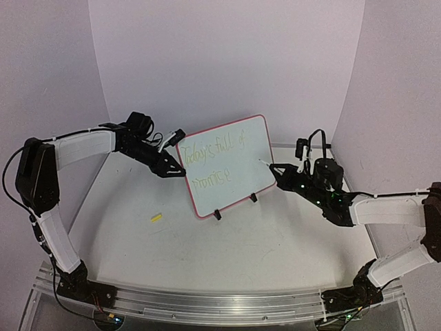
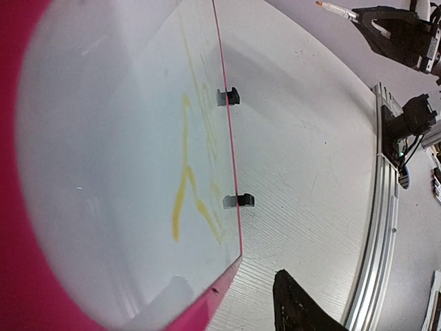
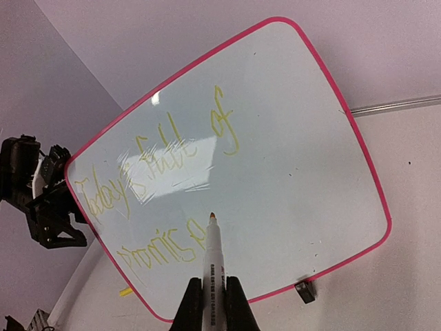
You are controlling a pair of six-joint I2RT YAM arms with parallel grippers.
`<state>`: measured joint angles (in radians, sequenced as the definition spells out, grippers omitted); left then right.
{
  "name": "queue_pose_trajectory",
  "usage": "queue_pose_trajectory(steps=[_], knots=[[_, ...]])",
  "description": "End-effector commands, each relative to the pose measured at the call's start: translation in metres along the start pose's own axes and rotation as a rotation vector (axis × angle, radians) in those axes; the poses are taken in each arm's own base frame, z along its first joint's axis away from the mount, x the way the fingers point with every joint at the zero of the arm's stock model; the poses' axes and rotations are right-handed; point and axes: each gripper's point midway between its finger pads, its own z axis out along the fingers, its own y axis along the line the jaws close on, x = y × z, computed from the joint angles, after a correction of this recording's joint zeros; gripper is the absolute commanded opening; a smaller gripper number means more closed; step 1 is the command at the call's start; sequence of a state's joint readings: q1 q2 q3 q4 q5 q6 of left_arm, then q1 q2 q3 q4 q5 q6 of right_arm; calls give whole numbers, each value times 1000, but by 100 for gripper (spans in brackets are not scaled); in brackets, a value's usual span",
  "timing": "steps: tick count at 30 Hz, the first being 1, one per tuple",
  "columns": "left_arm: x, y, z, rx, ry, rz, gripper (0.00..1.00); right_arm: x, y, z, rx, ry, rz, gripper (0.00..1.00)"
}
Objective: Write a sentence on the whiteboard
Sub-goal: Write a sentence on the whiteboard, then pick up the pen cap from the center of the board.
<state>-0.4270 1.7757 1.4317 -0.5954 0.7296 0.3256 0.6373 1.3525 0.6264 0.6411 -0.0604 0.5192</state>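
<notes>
- Whiteboard (image 1: 244, 172) stands tilted on two black clip feet (image 1: 217, 214), with the tabletop (image 1: 241, 255) spreading out in front of it.
- Sentence (image 3: 151, 186) fills two lines on the whiteboard in pale yellow cursive, reading roughly "Today's full of promise". The last word looks complete.
- Right pincer (image 3: 213, 293) pinches a marker (image 3: 213, 255). The orange tip is lifted off the whiteboard, near its right edge.
- Left pincer (image 1: 172, 167) sits at the whiteboard's left edge. Whether it is spread or pinching the red frame cannot be told.
- Writing appears done, so this looks like the closing step. The next move calls for drawing both arms away from the whiteboard without tipping it.
</notes>
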Motion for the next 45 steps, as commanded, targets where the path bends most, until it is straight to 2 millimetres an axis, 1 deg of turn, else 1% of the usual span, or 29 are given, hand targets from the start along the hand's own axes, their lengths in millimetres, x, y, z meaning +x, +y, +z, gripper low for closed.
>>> queue_pose_trajectory(steps=[1, 2, 4, 6, 11, 14, 18, 20, 22, 24, 27, 30, 31, 33, 34, 37, 38, 41, 45], knots=[[-9, -11, -24, -19, -38, 39, 66, -17, 2, -13, 14, -45, -32, 0], [-11, -11, -29, -27, -48, 42, 69, -17, 1, -14, 19, -41, -38, 0], [-15, -8, -39, -39, -71, 45, 72, -17, 1, -18, 28, -34, -51, 0], [-21, -11, -49, -42, -98, 53, 75, -19, 0, -22, 39, -30, -65, 0], [-31, -11, -69, -90, -138, 69, 77, -27, 3, -33, 54, -21, -113, 0], [-40, -1, -84, -167, -176, 57, 77, -31, 6, -38, 60, -5, -133, 0], [-56, 19, -102, -313, -235, -17, 76, -28, 8, -42, 64, 47, -164, 0], [-58, 28, -111, -387, -267, -79, 76, -24, 8, -44, 62, 78, -170, 0], [-57, 36, -118, -443, -315, -152, 76, -18, 9, -47, 49, 103, -167, 0], [-46, 42, -119, -480, -349, -264, 76, -12, 8, -50, 47, 122, -145, 0], [-17, 46, -109, -505, -356, -376, 76, -2, 8, -56, 35, 165, -127, 0], [14, 44, -97, -522, -354, -430, 75, 7, 8, -62, 17, 197, -119, 0], [27, 43, -92, -524, -346, -454, 75, 9, 9, -64, 10, 203, -112, 0], [47, 41, -78, -507, -319, -481, 73, 13, 9, -68, 4, 207, -99, 0], [60, 41, -67, -504, -276, -494, 72, 15, 7, -70, 5, 212, -90, 0], [89, 32, -38, -497, -144, -497, 68, 19, 6, -74, 2, 215, -59, 0], [98, 32, -32, -516, -107, -494, 68, 21, 5, -75, 5, 220, -53, 0], [117, 28, -21, -564, -28, -480, 66, 23, 2, -79, 11, 218, -36, 0], [136, 30, -20, -604, 7, -484, 65, 24, -1, -83, 24, 211, -29, 0]])
